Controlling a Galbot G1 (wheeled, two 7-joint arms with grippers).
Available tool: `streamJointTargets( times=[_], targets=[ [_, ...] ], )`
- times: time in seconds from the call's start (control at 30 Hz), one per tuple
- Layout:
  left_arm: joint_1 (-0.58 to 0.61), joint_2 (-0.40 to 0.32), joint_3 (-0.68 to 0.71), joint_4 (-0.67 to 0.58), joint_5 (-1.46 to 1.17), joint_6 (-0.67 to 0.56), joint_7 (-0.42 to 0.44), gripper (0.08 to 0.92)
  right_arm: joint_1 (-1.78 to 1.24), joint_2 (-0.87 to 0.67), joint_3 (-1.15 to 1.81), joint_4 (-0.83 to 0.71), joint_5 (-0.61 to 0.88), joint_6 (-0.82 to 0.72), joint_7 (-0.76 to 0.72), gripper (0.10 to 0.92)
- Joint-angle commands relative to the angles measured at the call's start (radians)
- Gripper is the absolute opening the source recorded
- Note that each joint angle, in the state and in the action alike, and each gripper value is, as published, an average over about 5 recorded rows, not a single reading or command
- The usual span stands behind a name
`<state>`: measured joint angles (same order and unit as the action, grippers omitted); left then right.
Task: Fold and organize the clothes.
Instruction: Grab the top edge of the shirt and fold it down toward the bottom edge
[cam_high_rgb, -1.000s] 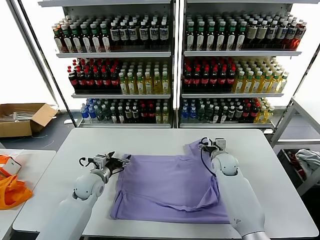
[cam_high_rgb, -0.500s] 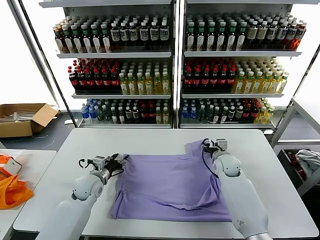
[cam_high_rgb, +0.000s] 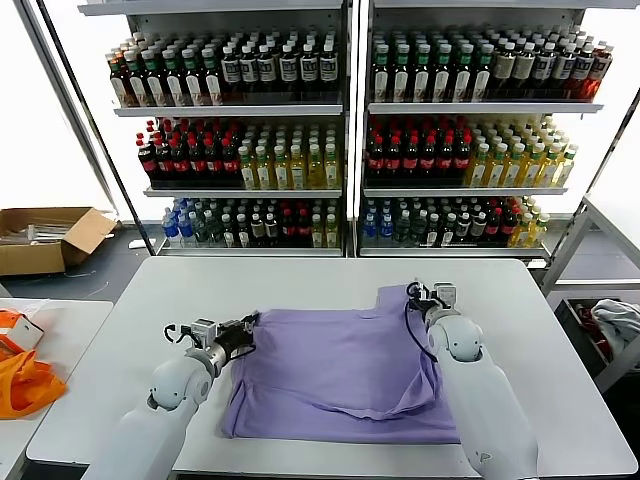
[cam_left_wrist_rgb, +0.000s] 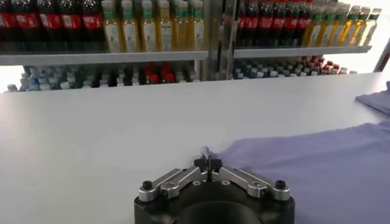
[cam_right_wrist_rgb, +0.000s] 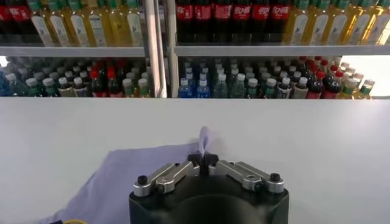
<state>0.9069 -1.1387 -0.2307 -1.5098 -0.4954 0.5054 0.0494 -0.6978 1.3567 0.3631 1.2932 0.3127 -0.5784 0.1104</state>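
A light purple T-shirt (cam_high_rgb: 340, 375) lies spread out flat on the white table (cam_high_rgb: 120, 350), in front of tall shelves (cam_high_rgb: 345, 130) full of drink bottles. The left gripper (cam_high_rgb: 245, 332) sits low at the shirt's far left corner, and its two fingers (cam_left_wrist_rgb: 202, 163) are pressed together with a little bit of the purple cloth pinched between them. The right gripper (cam_high_rgb: 418, 294) sits at the shirt's far right corner and pinches the cloth the same way, so a small peak of fabric sticks up between its closed fingers (cam_right_wrist_rgb: 210, 159).
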Motion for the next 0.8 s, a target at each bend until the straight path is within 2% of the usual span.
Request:
streamJointTargets(
  times=[0.03, 0.4, 0.8],
  targets=[
    [0.01, -0.002, -0.006, -0.011, -0.004, -0.034, 0.006, 0.086, -0.024, 0.001, 0.017, 0.078, 0.025, 0.0, 0.03, 0.108],
    [0.071, 0.004, -0.063, -0.145, -0.005, -0.092, -0.028, 0.084, -0.144, -0.012, 0.055, 0.367, 0.085, 0.007, 0.086, 0.108],
    [0.226, 0.034, -0.124, -0.329, -0.004, -0.1, -0.02, 0.084, -0.427, -0.015, 0.1, 0.656, 0.09, 0.006, 0.125, 0.108]
  ],
)
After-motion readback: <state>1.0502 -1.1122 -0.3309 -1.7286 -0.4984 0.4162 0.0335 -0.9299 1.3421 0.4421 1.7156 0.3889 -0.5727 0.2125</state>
